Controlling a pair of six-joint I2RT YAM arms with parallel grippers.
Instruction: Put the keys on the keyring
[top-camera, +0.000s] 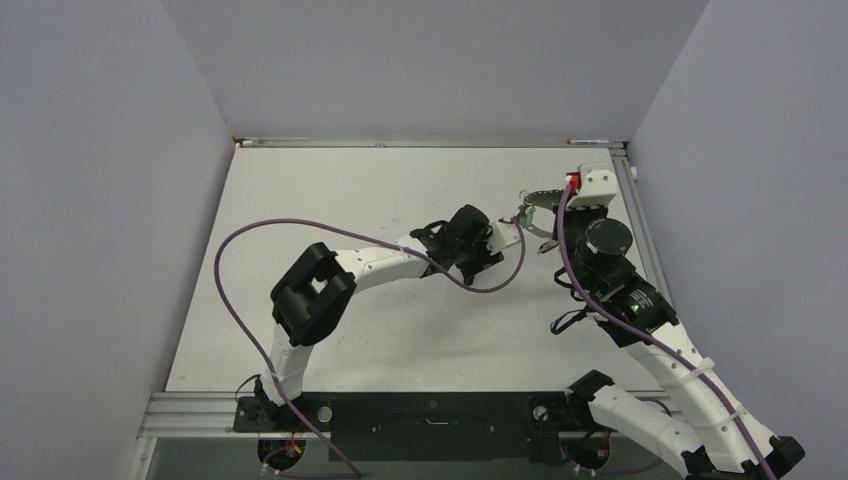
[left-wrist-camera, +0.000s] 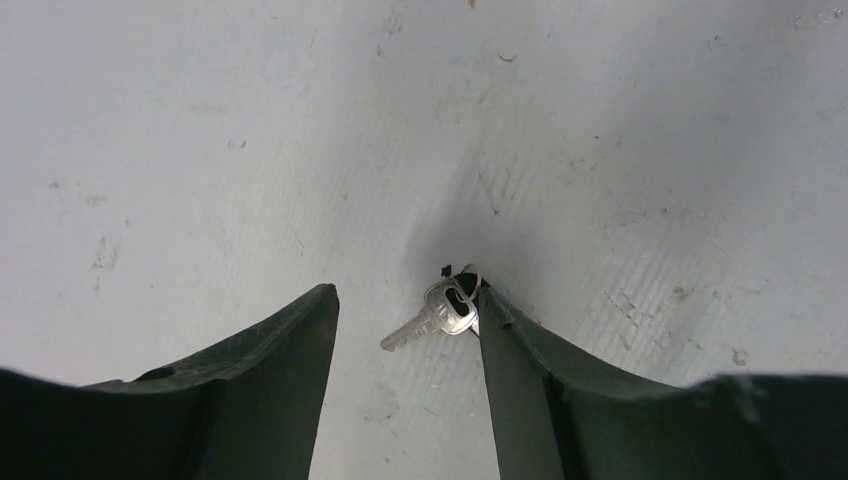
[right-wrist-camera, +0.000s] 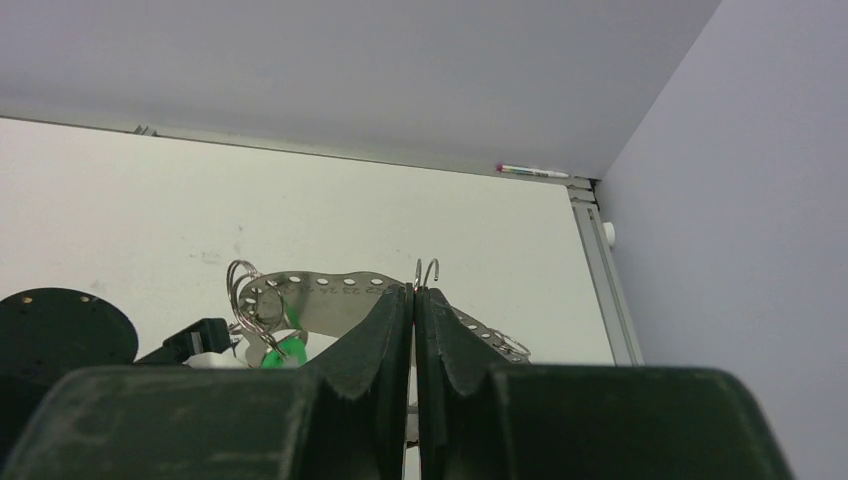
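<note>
Right gripper (right-wrist-camera: 415, 295) clamped the keyring (right-wrist-camera: 428, 268); left gripper (left-wrist-camera: 407, 292) stood open.
Silver key (left-wrist-camera: 440, 312) lay on the table (left-wrist-camera: 200, 150) mid-frame, touching a left fingertip; green key (right-wrist-camera: 275, 350) hung lower left in the right wrist view.

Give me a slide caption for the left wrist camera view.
Open left gripper poised above the table, a silver key lying between its fingers.

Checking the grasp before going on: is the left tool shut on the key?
No, the left tool stands wide open, and the silver key sits ungripped in the gap.
</note>
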